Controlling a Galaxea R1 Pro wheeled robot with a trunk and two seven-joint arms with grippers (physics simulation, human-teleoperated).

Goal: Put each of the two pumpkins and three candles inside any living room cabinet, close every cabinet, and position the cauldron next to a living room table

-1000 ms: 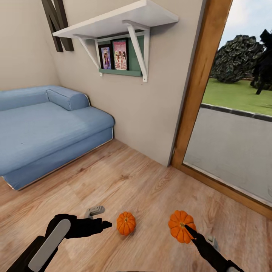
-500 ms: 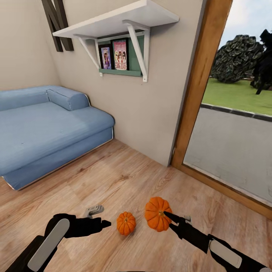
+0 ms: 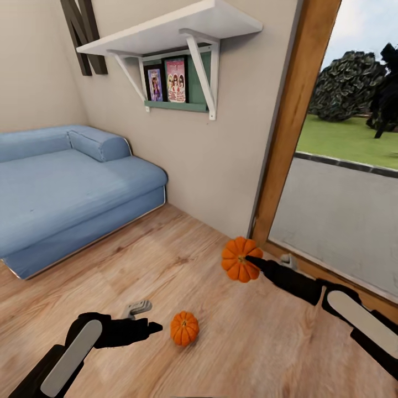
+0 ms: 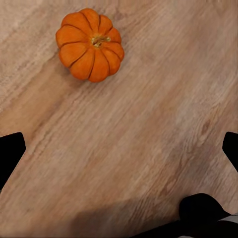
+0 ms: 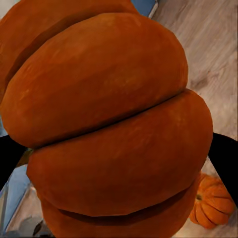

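Lifted and swung forward, the right gripper (image 3: 250,264) gripped one pumpkin (image 3: 240,259) aloft, while the second pumpkin (image 3: 184,328) lay on the floor just ahead of the spread-wide left gripper (image 3: 148,318).

Open wooden floor (image 3: 182,260) around the loose pumpkin (image 3: 184,327) (sofa (image 3: 66,188) and wall (image 3: 221,166) well apart), nothing crowding.

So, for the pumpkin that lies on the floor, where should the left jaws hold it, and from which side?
Grip the pumpkin on the floor across its round ribbed sides, coming from above. It sits upright with its stem on top and bare floor around it, so both flanks are free. The left gripper hangs open just beside it.
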